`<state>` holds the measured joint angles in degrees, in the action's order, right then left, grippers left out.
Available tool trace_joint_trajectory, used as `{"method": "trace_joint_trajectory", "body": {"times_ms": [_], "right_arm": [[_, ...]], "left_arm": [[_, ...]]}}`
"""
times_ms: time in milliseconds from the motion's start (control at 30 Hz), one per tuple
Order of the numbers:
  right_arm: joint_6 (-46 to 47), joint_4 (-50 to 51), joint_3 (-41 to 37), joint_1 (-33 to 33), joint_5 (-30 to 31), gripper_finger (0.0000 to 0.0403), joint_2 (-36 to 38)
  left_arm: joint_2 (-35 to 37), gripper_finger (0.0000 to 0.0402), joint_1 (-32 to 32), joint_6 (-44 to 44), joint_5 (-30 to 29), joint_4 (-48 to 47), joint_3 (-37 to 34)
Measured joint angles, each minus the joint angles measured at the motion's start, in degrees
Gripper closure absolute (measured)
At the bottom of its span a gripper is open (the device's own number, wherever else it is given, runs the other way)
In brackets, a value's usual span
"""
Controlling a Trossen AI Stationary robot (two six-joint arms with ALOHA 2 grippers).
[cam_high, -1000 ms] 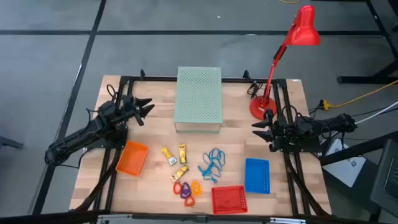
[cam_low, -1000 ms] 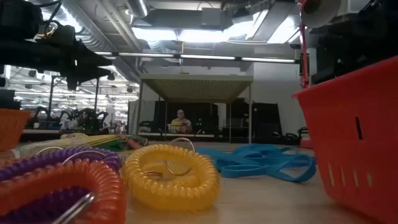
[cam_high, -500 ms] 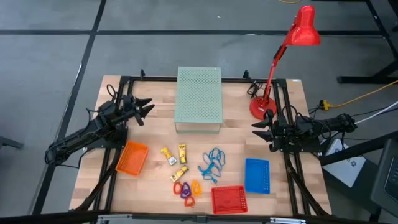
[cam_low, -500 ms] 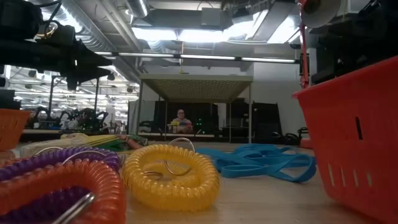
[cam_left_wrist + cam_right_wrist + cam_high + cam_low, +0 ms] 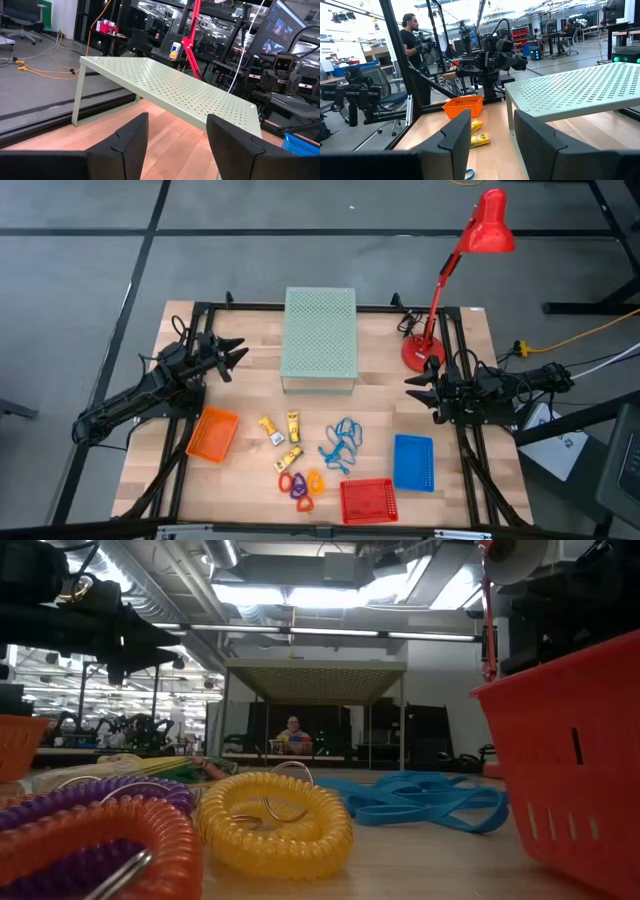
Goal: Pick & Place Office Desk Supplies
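Note:
The office desk supplies lie on the wooden table's near half. There are three yellow stubby pieces (image 5: 281,438), a cluster of coiled rings (image 5: 300,486) and a tangle of blue loops (image 5: 342,442). The low view shows an orange ring (image 5: 100,840), a purple ring (image 5: 90,795), a yellow ring (image 5: 275,820) and the loops (image 5: 420,798) resting flat. My left gripper (image 5: 235,355) hovers open at the table's left, level, facing the green shelf (image 5: 175,85). My right gripper (image 5: 410,385) hovers open at the right, near the lamp base. Nothing is between either pair of fingers (image 5: 132,137) (image 5: 455,132).
A pale green perforated shelf (image 5: 320,335) stands at the far middle, and a red desk lamp (image 5: 470,250) at the far right. An orange basket (image 5: 212,434), a red basket (image 5: 367,500) and a blue basket (image 5: 413,461) sit around the supplies. People show in the room beyond.

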<state>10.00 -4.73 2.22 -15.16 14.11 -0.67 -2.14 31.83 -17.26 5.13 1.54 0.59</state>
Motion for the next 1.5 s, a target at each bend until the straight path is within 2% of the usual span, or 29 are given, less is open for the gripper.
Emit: {"method": "trace_joint_trajectory", "body": {"times_ms": [733,900,1033,1200,1267,1500], "right_arm": [[-0.41,0.00,-0.02,0.02,0.00,0.0252,-0.02],[-22.40,-0.07,0.00,0.11,4.92,0.0252,-0.01],[-35.94,0.04,0.00,0.11,6.34,0.0252,0.00],[-44.23,-0.55,-0.02,0.15,6.73,0.0252,-0.02],[-42.48,-1.69,-0.02,0.17,5.47,0.0252,0.00],[-26.03,-9.36,-0.02,0.15,-3.01,0.0252,-0.02]], "left_arm": [[0.00,0.0203,0.00,0.00,0.00,0.00,0.00],[0.01,0.0203,0.01,-0.02,0.00,0.02,-0.01],[0.00,0.0203,0.00,-0.01,0.00,0.00,0.01],[0.01,0.0203,-0.01,0.00,0.00,0.00,0.00],[0.00,0.0203,0.00,0.00,0.00,0.00,0.00],[0.01,0.0203,-0.01,0.00,0.00,0.00,-0.01]]}}
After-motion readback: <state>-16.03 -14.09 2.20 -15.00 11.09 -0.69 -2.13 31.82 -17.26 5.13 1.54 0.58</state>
